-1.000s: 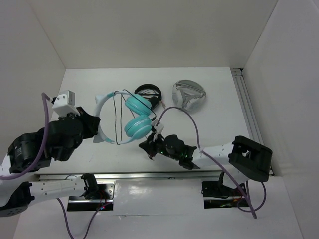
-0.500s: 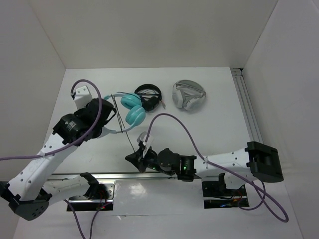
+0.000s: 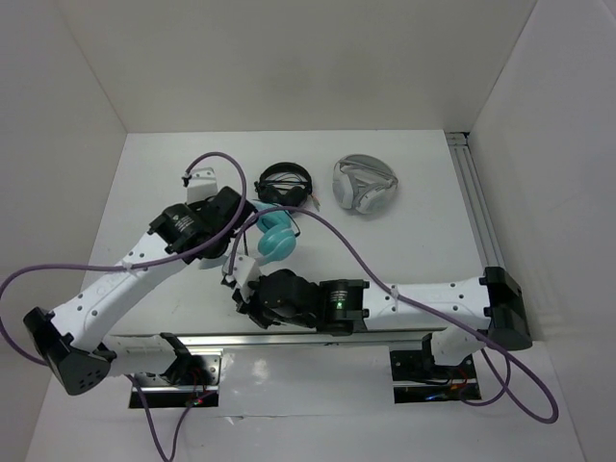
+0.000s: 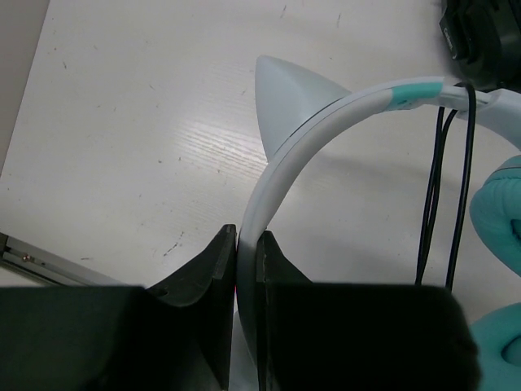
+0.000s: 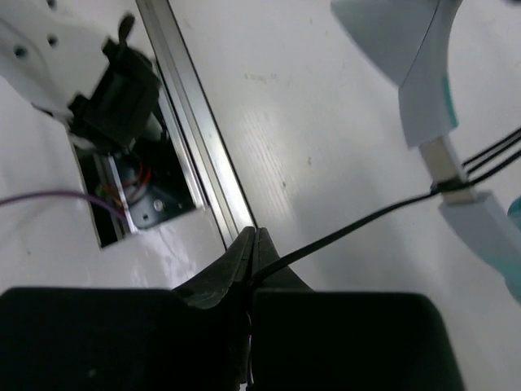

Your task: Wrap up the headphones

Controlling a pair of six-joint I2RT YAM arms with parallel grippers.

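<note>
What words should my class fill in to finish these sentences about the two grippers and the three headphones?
1. The ____ gripper is clamped on the pale white cat-ear headband of the teal ear-cup headphones.
2. The right gripper pinches the thin ____ cable.
3. In the top view, the round grey-white headphones lie to the ____ of the all-black headphones.

Missing words: left; black; right.
</note>
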